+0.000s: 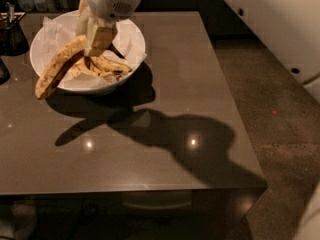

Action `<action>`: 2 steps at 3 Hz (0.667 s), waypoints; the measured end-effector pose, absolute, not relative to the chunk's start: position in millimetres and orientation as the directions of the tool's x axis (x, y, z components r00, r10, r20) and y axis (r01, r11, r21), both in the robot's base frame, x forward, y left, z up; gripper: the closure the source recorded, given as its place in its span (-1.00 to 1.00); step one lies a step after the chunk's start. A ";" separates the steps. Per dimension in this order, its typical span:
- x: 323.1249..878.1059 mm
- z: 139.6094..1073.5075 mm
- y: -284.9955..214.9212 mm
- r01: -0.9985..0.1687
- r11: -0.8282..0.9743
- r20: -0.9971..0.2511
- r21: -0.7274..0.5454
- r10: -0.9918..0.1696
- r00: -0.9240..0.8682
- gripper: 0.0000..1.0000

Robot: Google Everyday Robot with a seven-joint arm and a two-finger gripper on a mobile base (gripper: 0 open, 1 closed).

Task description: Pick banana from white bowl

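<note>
The near part of the worktop (125, 174) carries only two glints of light and the broad shadow of the arm (200, 149). To the right, beyond the edge, lies speckled floor (270, 94).

Further back on the left stands the white bowl (107, 86), lined with crinkled paper (127, 36). The banana (57, 69) lies slanted across its near-left rim. Its lower tip pokes out past the bowl over the worktop, and its upper end runs in under the gripper (99, 38). A thin shadow on the worktop, apart from the bowl's own, suggests the fruit is raised rather than lying flat. Two shorter brown-spotted bananas (107, 66) lie in the bottom of the bowl, just beside it.

The gripper hangs at a slant over the middle of the bowl, and its jaws look closed on the upper end of the banana, though the far side of the grip is hidden.

By my reading the grasp is made and the lift is under way. The next move calls for a carry toward the near side, out over the worktop. It should be slow, since a hold near one end lets the long fruit swing or slip.

Behind the bowl, at the left edge, a dark container (11, 34) stands close, so any sideways carry should keep away from it.
</note>
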State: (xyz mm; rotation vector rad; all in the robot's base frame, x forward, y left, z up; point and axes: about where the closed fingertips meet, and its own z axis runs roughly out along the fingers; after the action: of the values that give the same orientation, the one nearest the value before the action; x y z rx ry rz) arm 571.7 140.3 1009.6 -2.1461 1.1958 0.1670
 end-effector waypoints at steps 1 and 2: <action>533.3 968.3 125.6 -0.873 -0.294 -0.547 -0.390 -0.689 0.476 1.00; 524.9 975.9 127.6 -0.867 -0.304 -0.536 -0.394 -0.690 0.485 1.00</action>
State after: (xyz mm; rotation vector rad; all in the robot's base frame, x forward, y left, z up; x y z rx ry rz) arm 524.9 127.6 975.9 -2.0828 1.2794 0.3513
